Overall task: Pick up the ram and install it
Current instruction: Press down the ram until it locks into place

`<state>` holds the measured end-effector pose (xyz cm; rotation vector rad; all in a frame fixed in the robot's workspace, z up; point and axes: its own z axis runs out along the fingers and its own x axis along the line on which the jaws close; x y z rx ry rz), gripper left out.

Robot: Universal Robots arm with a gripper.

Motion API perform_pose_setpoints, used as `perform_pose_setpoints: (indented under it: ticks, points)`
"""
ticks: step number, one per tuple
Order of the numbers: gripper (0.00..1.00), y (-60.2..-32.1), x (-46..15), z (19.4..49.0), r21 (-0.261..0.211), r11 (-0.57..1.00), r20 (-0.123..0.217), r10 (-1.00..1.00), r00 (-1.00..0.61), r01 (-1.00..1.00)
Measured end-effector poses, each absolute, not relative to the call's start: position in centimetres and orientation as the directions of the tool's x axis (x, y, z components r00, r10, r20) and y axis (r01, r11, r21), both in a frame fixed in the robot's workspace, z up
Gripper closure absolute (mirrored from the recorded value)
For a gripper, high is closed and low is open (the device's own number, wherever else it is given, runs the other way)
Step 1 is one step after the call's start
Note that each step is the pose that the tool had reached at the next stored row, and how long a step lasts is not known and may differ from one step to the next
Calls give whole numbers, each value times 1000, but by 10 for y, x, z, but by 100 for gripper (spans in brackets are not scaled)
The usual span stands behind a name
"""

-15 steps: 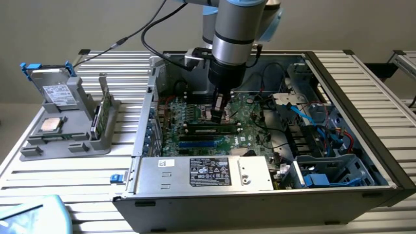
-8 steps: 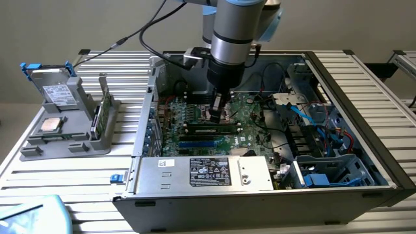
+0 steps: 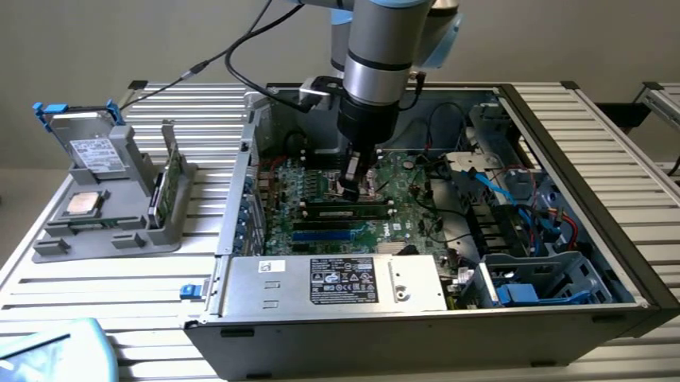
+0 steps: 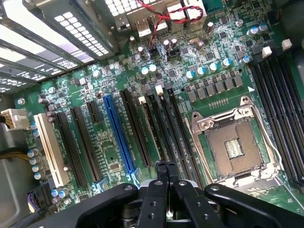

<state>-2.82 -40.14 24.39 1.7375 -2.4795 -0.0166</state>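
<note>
**Closed gripper over mem. slots, ram on the board**

The gripper (image 3: 351, 188) is seen lowered into the open PC case (image 3: 425, 338), w/ its fingers pressed together and nothing held between them. In the wrist view the closed fingertips (image 4: 166, 167) are shown meeting just above the row of long black slots (image 4: 164, 123) on the motherboard (image 4: 107, 156).

The ram (image 3: 342, 212) is found in the exterior view lying lengthwise along a slot, just below the fingertips and toward the camera from them. It sits flat, parallel to the neighbouring slots, w/ pale clips at both ends. Whether the fingertips touch its top edge, or whether it is fully seated, cannot be told.

Other items, placed from the fingers:
- An open CPU socket (image 4: 232, 147), its metal frame empty, is located just beside the fingers, past the black slots.
- A blue slot (image 4: 118, 133) and, farther off, a white slot (image 4: 50, 147) are laid out on the opp. side of the fingers.
- A silver power supply (image 3: 330, 282) is mounted beyond the ram, nearer the camera than the fingers.
- A grey holder (image 3: 107, 227) is set well apart from the fingers, outside the case at the exterior view's left; a square processor chip (image 3: 81, 204) is rested on it.
</note>
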Motion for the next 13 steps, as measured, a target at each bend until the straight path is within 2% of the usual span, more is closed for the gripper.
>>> perform_pose_setpoints:
  ticks: [13]
  points:
    - [90,-401,-28,244,57,461,97,-886,-454,-886]
